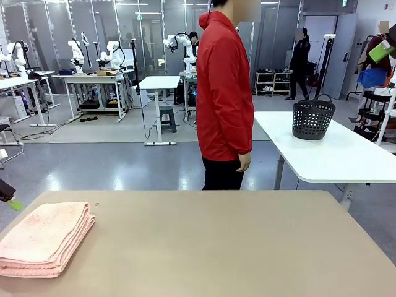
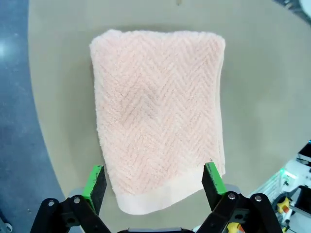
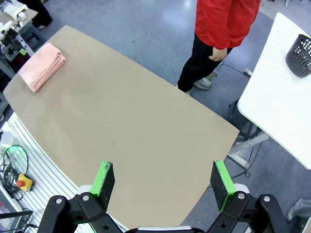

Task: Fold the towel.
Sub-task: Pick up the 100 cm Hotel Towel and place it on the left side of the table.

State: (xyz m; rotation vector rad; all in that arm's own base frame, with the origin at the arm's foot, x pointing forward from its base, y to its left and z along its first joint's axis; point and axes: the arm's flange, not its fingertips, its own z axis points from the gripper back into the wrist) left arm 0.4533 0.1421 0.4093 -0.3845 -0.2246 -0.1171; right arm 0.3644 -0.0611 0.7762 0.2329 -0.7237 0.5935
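Towel (image 2: 158, 116) folded on table (image 1: 235, 247), below open left jaws, far from open right jaws

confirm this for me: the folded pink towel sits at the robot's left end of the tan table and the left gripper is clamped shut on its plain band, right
Not quite. The towel does lie folded at the robot's left end of the tan table, but the left gripper is not clamped on it. The left wrist view shows its jaws spread wide above the towel's plain band, holding nothing.
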